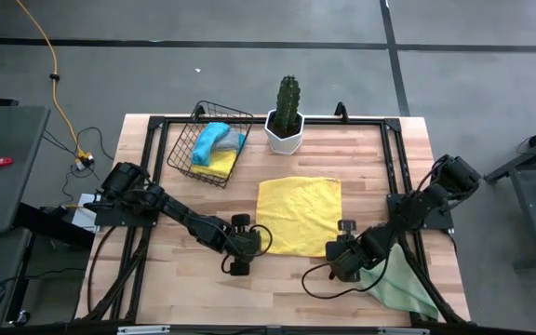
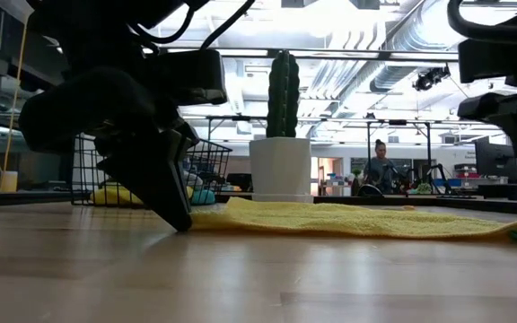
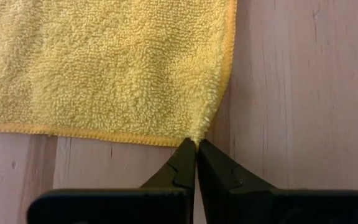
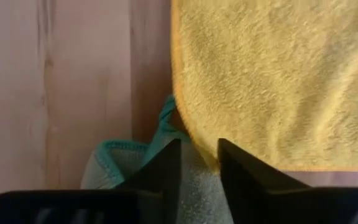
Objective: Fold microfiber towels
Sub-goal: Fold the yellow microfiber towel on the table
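A bright yellow towel (image 1: 298, 216) lies spread flat in the middle of the table. My left gripper (image 3: 196, 144) is shut on its near left corner. My right gripper (image 4: 199, 152) stands at the near right corner, its fingers apart on either side of that corner. A pale green towel (image 1: 400, 279) lies under and beside the right arm, partly under the yellow corner (image 4: 188, 134). In the low view the left gripper (image 2: 176, 215) meets the yellow towel's edge (image 2: 330, 220) at table height. My left gripper pinches the yellow towel's near left corner (image 3: 197, 132) between its two fingertips, slanting down from the table's left. The corner is drawn into a small peak at the tips, and the rest of the towel lies flat on the table but for its raised near right corner. My right gripper straddles the near right corner; whether its fingers touch the cloth I cannot tell.
A black wire basket (image 1: 186, 149) at the far left holds a blue and a yellow cloth. A cactus in a white pot (image 1: 287, 126) stands at the far middle, just beyond the yellow towel. A black frame (image 1: 394, 167) runs around the table top. Bare wood lies along the near edge.
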